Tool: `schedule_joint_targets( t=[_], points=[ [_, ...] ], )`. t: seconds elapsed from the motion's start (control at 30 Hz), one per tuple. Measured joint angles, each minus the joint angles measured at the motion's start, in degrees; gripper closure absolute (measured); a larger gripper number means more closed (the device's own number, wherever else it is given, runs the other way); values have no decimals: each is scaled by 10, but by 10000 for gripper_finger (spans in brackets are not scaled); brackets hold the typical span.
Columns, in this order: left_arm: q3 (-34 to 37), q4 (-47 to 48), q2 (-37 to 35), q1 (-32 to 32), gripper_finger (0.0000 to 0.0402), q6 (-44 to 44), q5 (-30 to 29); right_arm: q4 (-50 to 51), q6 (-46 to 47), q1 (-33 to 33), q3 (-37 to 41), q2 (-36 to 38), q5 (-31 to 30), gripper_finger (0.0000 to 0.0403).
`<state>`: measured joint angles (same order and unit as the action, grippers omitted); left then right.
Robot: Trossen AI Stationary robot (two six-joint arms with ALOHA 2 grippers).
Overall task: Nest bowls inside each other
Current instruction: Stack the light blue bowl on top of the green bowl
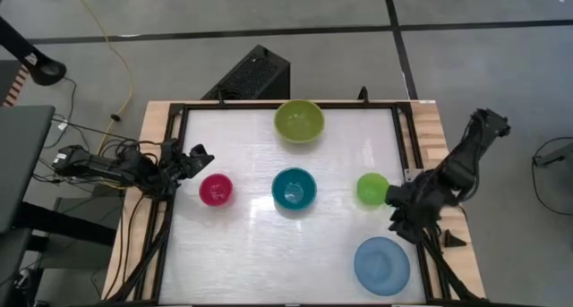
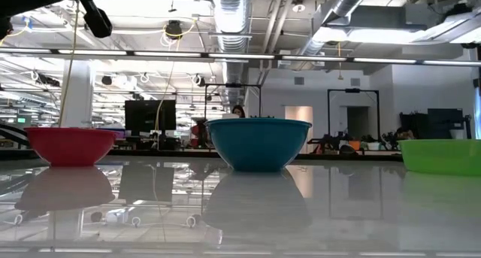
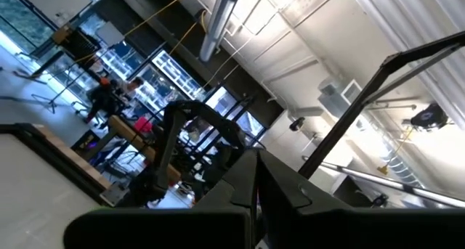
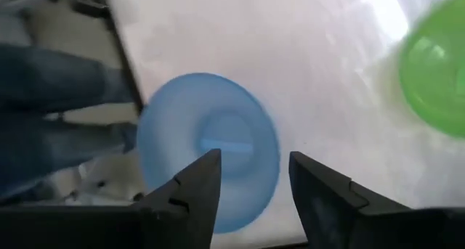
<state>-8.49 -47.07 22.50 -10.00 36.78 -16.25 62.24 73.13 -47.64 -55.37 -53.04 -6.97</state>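
Five bowls stand apart on the white table top. The olive-green bowl point(image 1: 298, 121) is at the far middle, the magenta bowl point(image 1: 216, 190) at the left, the teal bowl point(image 1: 294, 188) in the centre, the bright green bowl point(image 1: 372, 188) right of it, and the light blue bowl point(image 1: 381, 265) at the near right. My right gripper point(image 4: 254, 158) hangs open above the table between the bright green bowl point(image 4: 436, 71) and the light blue bowl point(image 4: 207, 147), touching neither. My left gripper point(image 3: 256, 162) is shut at the table's left edge point(image 1: 195, 157), pointing up into the room.
A black frame point(image 1: 170, 208) runs round the table top, with wooden edges outside it. Cables lie beside the left arm, and a black box point(image 1: 251, 74) sits beyond the far edge. In the low view the magenta point(image 2: 70, 145), teal point(image 2: 258, 143) and bright green point(image 2: 442, 156) bowls stand in a row.
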Motion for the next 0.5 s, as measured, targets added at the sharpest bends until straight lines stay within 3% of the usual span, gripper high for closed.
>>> schedule_joint_targets(
  t=[0.3, 0.5],
  points=[
    [0, 1, 0, 0, 401, -21, -7, -113, 173, -112, 102, -55, -29, 188],
    [0, 1, 0, 0, 401, -18, -8, -127, 243, -149, 146, -80, -48, 190]
  ],
)
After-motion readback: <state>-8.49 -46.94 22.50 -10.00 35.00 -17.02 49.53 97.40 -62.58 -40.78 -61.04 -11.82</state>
